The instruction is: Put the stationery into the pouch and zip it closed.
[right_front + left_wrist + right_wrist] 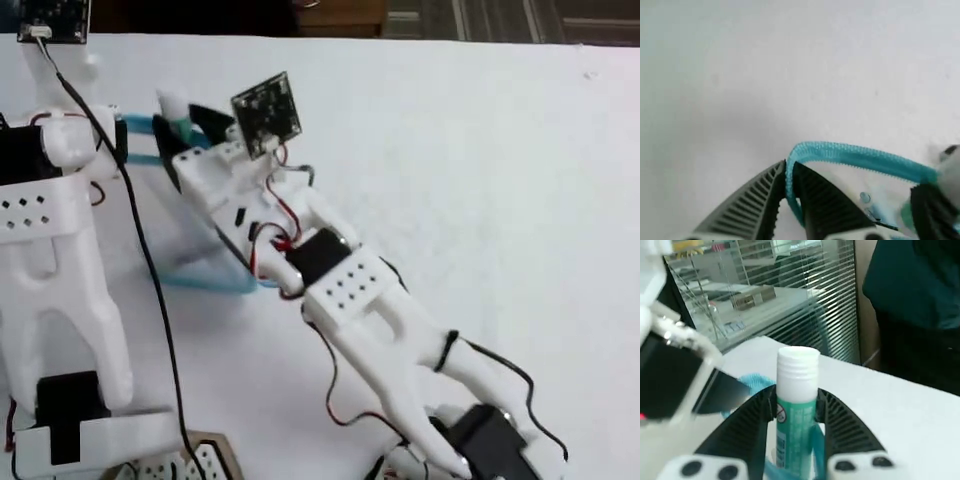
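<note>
Pinching the turquoise-edged clear pouch [860, 156], my left gripper [788, 167]; my right gripper [796, 391] clamped on a white-capped green glue stick [798, 365] over the white table [480, 150].

1 pouch [855, 155]. 1 glue stick [796, 385] by the pouch. 2 grippers at the pouch: left gripper [789, 167], right gripper [796, 407]. 1 table [480, 150] under the pouch.
</note>
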`<state>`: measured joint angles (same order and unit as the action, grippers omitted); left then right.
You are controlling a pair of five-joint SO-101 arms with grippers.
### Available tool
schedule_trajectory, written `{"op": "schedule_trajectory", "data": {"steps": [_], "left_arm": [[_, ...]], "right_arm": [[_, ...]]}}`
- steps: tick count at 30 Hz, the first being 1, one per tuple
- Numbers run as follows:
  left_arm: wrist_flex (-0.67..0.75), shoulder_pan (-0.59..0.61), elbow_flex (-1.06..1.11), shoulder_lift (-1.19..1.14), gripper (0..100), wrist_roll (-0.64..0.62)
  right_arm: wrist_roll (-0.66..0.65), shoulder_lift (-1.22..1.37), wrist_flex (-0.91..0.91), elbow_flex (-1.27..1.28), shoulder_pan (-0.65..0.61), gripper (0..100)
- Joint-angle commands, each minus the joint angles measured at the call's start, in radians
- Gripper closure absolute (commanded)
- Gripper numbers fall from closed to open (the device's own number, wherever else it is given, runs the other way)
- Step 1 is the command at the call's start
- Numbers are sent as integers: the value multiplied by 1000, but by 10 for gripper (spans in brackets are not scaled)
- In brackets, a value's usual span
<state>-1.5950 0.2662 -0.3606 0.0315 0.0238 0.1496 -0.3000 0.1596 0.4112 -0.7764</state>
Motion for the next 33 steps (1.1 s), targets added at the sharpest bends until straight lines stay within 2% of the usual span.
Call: {"op": "schedule_trajectory", "data": {"steps": [1,5,10,13,17,24,30,33], "left_arm": [[-35,-2,17,-116,978,-5],[-34,-2,17,-116,978,-6],[-34,-2,17,-116,978,-6],[-35,-2,17,-116,978,-6],[-35,-2,17,-116,978,-6],[-35,-2,17,-116,978,-6],[-35,-2,17,-116,978,-6],[-35,-1,17,-116,978,-6]], "right_arm": [[3,-93,79,37,-2,978],[2,-148,193,58,-13,956],[0,-166,263,54,-18,728],[-41,-166,263,54,-39,673],[-106,-166,257,48,-93,673],[-98,-160,245,-51,-111,687],[-106,-160,234,-118,-110,882],[-106,-170,243,-140,-102,925]]}}
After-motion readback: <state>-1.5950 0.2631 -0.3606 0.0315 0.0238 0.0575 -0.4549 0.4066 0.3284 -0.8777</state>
